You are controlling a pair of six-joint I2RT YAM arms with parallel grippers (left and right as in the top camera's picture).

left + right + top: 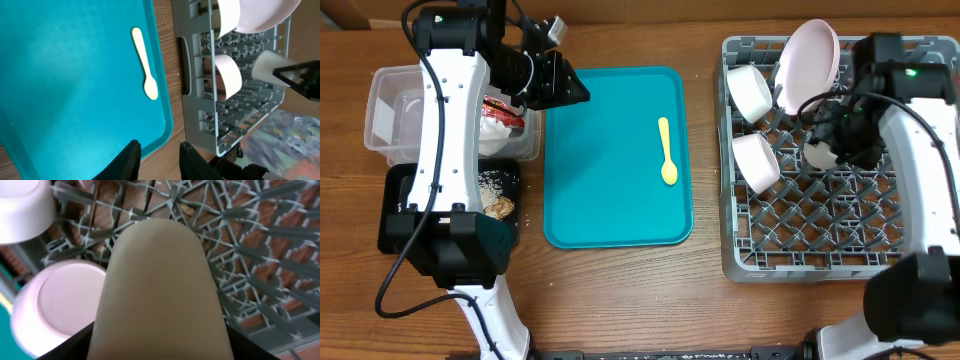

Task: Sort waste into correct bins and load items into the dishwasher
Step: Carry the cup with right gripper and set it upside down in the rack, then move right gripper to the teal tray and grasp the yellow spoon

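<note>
Teal tray (610,200) in the middle, yellow spoon (667,150) lying alone on it, nothing covering it. In the grey dish rack (820,240) the pink plate (810,60) leans on edge by the upper bowl (750,90) and lower bowl (757,160). Right gripper (835,140) is clamped on the small white cup (160,290) — smooth, rounded, off-white — over the lattice. Left gripper (157,160) hovers at the tray's edge — fingers apart, empty.

Two bowls (750,92) (757,162); one plate (808,60), cup (817,153), spoon (667,150)
</note>
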